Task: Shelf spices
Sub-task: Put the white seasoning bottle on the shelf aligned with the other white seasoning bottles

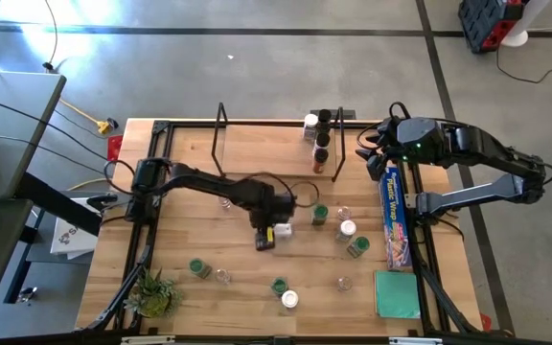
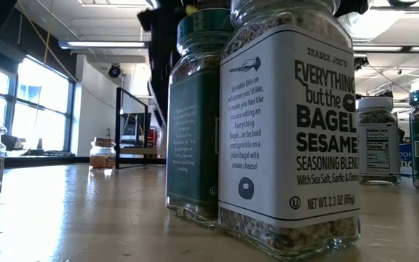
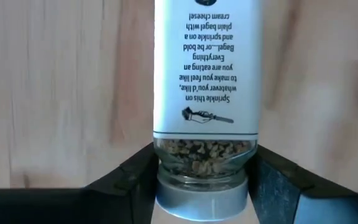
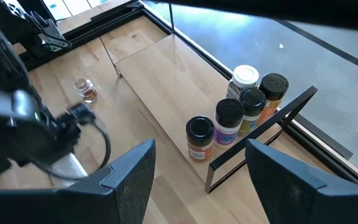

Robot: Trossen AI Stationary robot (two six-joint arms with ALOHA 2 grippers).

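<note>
Reaching out over the middle of the table, the left gripper (image 3: 204, 186) had its two fingers (image 3: 132, 180) set either side of the Everything but the Bagel jar (image 3: 205, 81), just under the cap. From the left wrist view, the jaws looked partly closed around the glass neck, close to it or touching; I couldn't tell whether they had a firm hold yet. The jar's long axis ran straight away from the wrist, between the fingers, so the squeeze would come across its narrow width. In the high view the jar (image 1: 278, 233) sat mid-table, well apart from the shelf (image 1: 266, 144) along the far edge. The left arm was plainly the nearer one. The right gripper (image 4: 197, 180) hung with fingers apart and nothing in them above the shelf's end, where five spice jars (image 4: 229, 121) already stood clustered.
</note>
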